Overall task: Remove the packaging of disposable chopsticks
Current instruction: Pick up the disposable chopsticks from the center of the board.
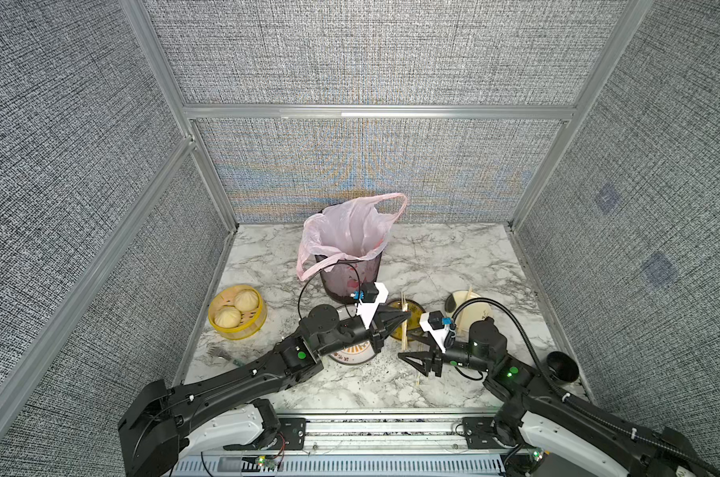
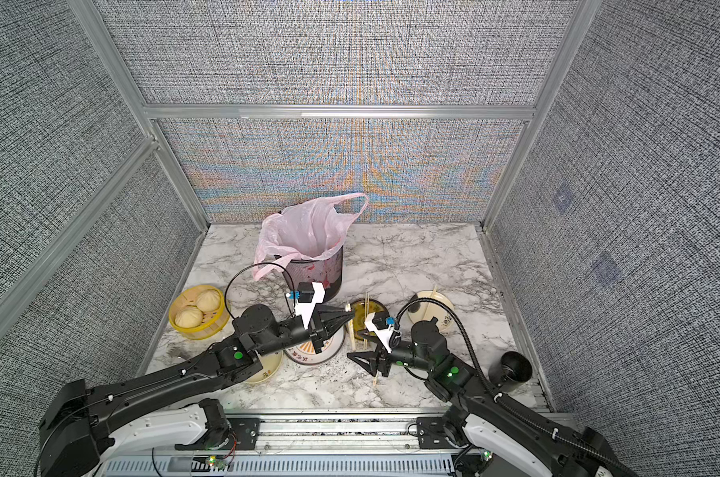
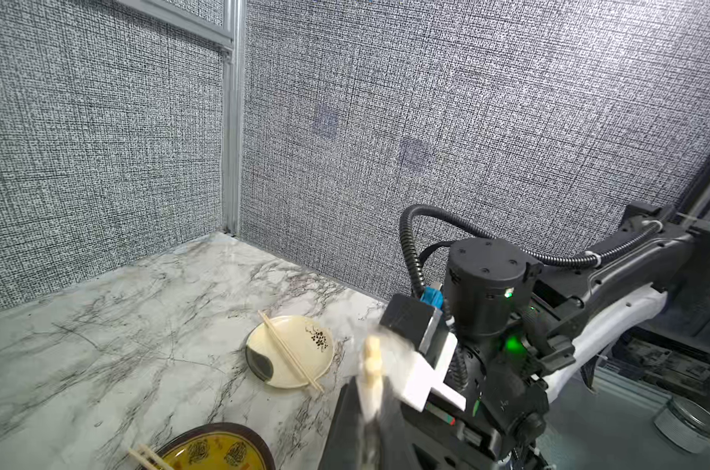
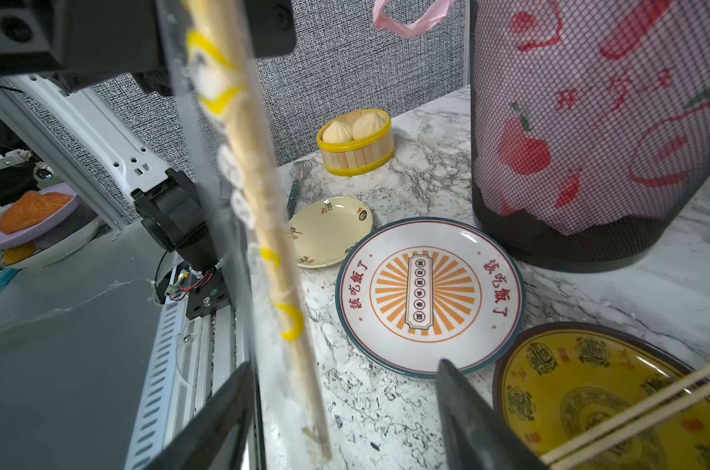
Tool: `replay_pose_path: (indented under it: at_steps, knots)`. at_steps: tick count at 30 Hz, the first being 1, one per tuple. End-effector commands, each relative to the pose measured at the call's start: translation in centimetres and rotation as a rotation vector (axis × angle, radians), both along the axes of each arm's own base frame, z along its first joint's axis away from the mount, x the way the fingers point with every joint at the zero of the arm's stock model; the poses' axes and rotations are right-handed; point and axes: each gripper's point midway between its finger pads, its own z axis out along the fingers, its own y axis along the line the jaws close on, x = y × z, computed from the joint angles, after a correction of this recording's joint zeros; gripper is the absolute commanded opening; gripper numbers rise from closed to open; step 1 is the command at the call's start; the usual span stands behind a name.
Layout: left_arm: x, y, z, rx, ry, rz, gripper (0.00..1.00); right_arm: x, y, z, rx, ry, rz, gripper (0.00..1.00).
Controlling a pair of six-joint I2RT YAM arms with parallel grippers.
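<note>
While the left hand (image 1: 408, 316) is pinched tight on one end of a wrapped pair, its jaws closed over both the packaging (image 4: 209, 134) and the disposable chopsticks (image 4: 264, 195) inside, the rest of the pair slants away from it down toward the surface (image 1: 453, 256). There the right hand (image 1: 410, 363) stands with its jaws well apart. Seen from the right wrist, the pair passes between those two fingers (image 4: 223, 407), nearer one than the other, and I cannot tell whether it touches that one. The arrangement reads as a two-handed pull: one hand anchors an end so the other can close on the far length and draw sleeve and sticks apart. The mesh bin (image 1: 350, 276) with its pink bag (image 1: 346, 235) stands just beyond the left hand, likely there to take the waste sleeve.

The sleeve is thin clear film, a little wider than the sticks, printed with yellow and white marks. Past the left hand's tips it bunches loosely around the blunt stick ends (image 3: 373, 358). The sticks are pale tan and straight, tapering to the low tip. Two bare pairs already lie out: one across the yellow plate (image 4: 548, 366) just beside the left hand's tips, one on the cream plate (image 3: 282, 376) beyond the right hand.
</note>
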Motion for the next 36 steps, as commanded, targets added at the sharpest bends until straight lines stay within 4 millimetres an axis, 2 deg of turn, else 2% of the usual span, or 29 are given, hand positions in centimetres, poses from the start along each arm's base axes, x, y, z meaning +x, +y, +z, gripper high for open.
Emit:
replay_pose_path:
  at_steps: [1,8,11,13,16,23,31,36]
  knots:
    - [-0.4,0.2,0.8,-0.027,-0.026,-0.011,0.0,-0.2,0.6,0.6,0.008,-0.017,0.04,0.5]
    - [-0.5,0.5,1.3,-0.05,-0.037,-0.005,0.0,-0.3,1.1,0.2,-0.001,-0.005,0.063,0.19]
    - [-0.3,0.7,1.1,-0.05,-0.039,0.01,0.0,-0.4,0.9,-0.1,0.0,-0.004,0.06,0.13]
    - [-0.3,0.7,1.1,-0.053,-0.036,0.01,0.0,-0.5,0.9,-0.2,0.003,-0.007,0.06,0.0]
    - [-0.2,0.6,1.0,-0.06,-0.027,0.007,0.01,-0.7,0.8,-0.4,0.001,-0.009,0.061,0.0]
    - [-0.5,-0.4,2.4,-0.063,-0.048,-0.047,0.31,-1.1,0.8,-0.1,0.007,-0.026,0.076,0.0]
    - [-1.8,-1.6,3.5,-0.068,-0.112,-0.177,0.25,-1.1,0.5,1.0,0.025,-0.098,0.07,0.0]
    - [-2.4,-1.2,4.4,-0.104,-0.114,-0.281,0.24,-1.4,0.3,1.6,0.039,-0.128,0.075,0.0]
